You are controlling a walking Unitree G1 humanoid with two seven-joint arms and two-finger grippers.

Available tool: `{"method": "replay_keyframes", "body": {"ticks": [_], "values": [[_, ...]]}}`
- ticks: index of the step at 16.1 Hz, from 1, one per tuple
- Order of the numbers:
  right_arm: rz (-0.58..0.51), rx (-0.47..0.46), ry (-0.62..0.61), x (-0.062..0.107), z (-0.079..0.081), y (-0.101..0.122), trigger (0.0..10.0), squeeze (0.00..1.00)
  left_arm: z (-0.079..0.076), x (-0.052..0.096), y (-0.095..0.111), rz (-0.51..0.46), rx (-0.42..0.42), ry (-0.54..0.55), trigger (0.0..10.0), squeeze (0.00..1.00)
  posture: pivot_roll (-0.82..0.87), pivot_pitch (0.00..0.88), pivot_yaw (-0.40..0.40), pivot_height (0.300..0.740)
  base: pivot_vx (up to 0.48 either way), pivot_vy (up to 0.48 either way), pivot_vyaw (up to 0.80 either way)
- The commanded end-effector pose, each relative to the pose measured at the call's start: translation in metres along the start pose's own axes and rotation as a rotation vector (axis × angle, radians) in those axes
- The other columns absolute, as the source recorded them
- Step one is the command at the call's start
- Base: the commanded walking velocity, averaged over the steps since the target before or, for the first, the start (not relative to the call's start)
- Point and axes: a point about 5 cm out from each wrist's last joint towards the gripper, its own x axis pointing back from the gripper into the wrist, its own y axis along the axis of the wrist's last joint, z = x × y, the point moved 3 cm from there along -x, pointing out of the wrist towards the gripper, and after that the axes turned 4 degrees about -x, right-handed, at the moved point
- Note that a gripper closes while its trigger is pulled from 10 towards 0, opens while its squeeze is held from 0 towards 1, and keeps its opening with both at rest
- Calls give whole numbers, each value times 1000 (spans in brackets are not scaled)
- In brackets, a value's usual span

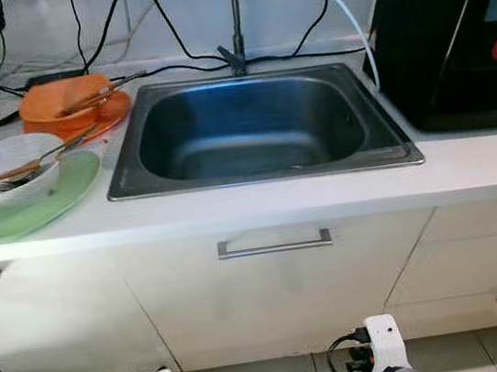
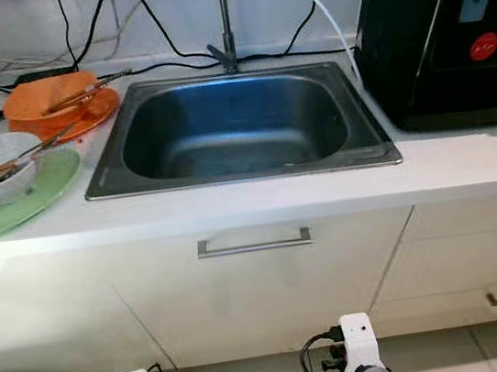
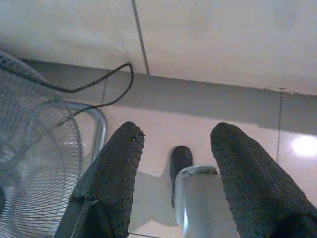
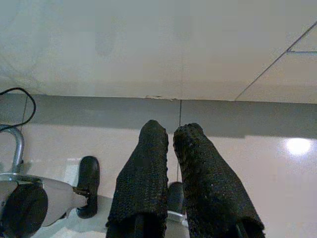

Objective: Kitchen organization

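A: Landmark: stainless steel sink point(image 1: 265, 170), rectangular with rounded corners, set into a white counter point(image 1: 233, 208); basin bare and glossy.

B: Dishes, relative to the sink: just to its left on the counter. Nearest the sink's rear corner, an orange bowl point(image 1: 63, 103) on an orange plate point(image 1: 105, 118), utensils point(image 1: 101, 93) laid across the bowl. Further left and nearer the counter's front edge, a white bowl point(image 1: 7, 166) holding a fork point(image 1: 29, 170), seated on a pale green plate point(image 1: 34, 205).

A: Behind the sink: a thin metal faucet point(image 1: 236, 17) with a white hose point(image 1: 334, 3) and black cables. To its right: a black glossy appliance point(image 1: 454, 32) with a red round mark.

B: Grippers, relative to the sink: both well below it, near the tiled floor in front of the cabinet. Left gripper point(image 3: 176, 144): textured black fingers point(image 3: 121, 168) spread wide, nothing between them, beside a wire fan point(image 3: 34, 163). Right gripper point(image 4: 171, 134): fingers nearly closed with a thin gap, nothing held.

A: Dishes well apart from both grippers, up on the counter.
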Motion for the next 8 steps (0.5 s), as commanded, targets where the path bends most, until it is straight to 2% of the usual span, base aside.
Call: {"method": "replay_keyframes", "body": {"ticks": [1,4,8], "values": [[-9,-19,-3,1,-2,-1,10000,0,5,1,-1,-9,-21,23,10000,0,78,40,-3,740,0,0,0],[-49,-16,-49,5,-15,0,10000,0,13,3,2,-61,-23,69,10000,0,74,48,-3,740,0,0,0],[-141,-19,-128,20,-49,3,10000,0,31,9,13,-188,-20,113,10000,0,74,61,-4,740,0,0,0]]}}
